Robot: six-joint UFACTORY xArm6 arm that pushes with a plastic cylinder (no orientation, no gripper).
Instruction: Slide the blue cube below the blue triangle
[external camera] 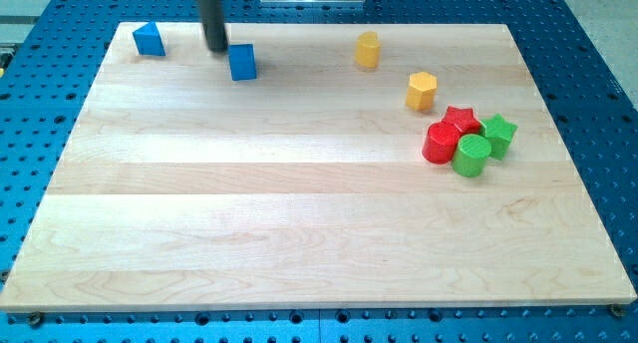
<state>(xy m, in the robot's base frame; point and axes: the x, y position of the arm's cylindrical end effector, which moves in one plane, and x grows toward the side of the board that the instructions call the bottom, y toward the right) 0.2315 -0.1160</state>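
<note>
Standing upright near the worktop's [299,183] top edge, the rod has no fingers to open or clench; my tip [216,50] rests just left of the blue cube [242,62]. Farther left, near the corner, sits the blue triangle [150,40], nothing between them. Yellow cylinder [368,49], yellow hexagon [422,90], and clustered red star [461,118], red cylinder [440,143], green cylinder [472,155] and green star [498,134] lie well right.

The rod [211,14] is running out of the view's top edge, so its upper part is not showing. The red star [461,118] is sitting partly hidden behind the red cylinder [440,144] and green cylinder [472,156].
</note>
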